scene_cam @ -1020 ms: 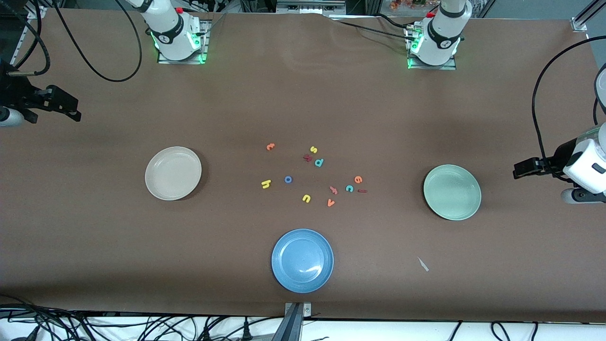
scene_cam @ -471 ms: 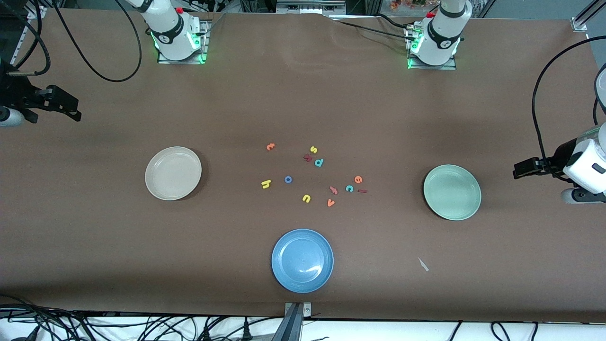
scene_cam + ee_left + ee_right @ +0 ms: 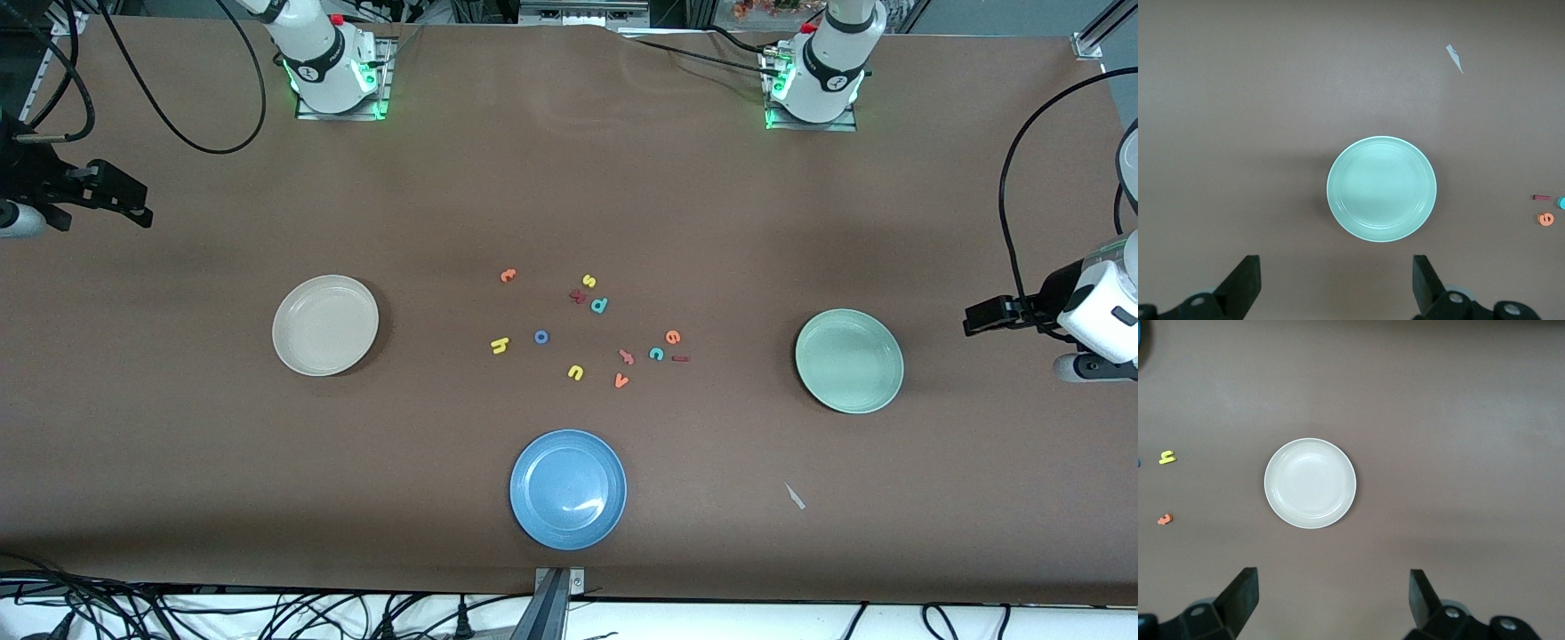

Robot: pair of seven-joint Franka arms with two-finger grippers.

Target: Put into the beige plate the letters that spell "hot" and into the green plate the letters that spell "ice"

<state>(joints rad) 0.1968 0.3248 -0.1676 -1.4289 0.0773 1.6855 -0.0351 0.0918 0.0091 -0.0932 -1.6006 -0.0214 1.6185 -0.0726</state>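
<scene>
Letters (image 3: 587, 324) lie scattered between seemingly empty plates (image 3: 325, 324).

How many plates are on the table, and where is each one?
3. The beige plate lies toward the right arm's end, the green plate toward the left arm's end, the blue plate nearest the front camera.

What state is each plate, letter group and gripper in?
beige plate: empty
green plate: empty
blue plate: empty
h, o, t: on table
i, c, e: on table
left gripper: open, empty
right gripper: open, empty
</scene>
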